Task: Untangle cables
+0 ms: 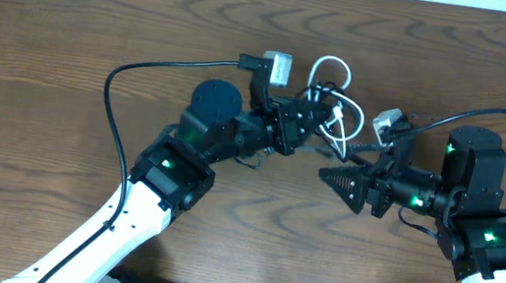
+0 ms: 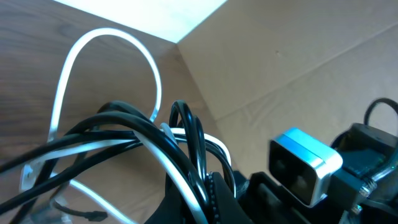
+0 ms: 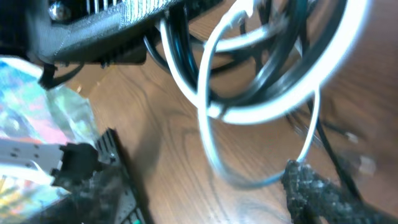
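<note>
Eyes on the tangle (image 1: 328, 101): one thin white cable (image 1: 330, 70) looped through several thin glossy black cables (image 1: 311, 92), bunched toward the far side of the brown wood-grain table (image 1: 72, 17), between your two arms. Your left gripper (image 1: 312, 120) is on it, jaws closed hard on the bundle. From its wrist view the black strands and the white one run straight down into the left gripper (image 2: 205, 190), and the white loop arches up and away. So the left arm is the nearer one, in contact, and it's your anchor. Your right gripper (image 1: 330, 178) sits just short of the knot, tips pointing at your left arm, the tangle lying off to the far side of those tips, near but apart from overhead. Its jaws stand well spread and hold nothing. In its wrist view the right gripper (image 3: 211, 180) frames the white loop, and a thin white strand trails toward one fingertip (image 3: 308, 186); touching or not, you can't tell through the blur. That loop's long axis runs from the left grip toward the far table edge. My read: pinch the white loop next and pull away from the left hold, and watch for a black strand snagging along with it
</note>
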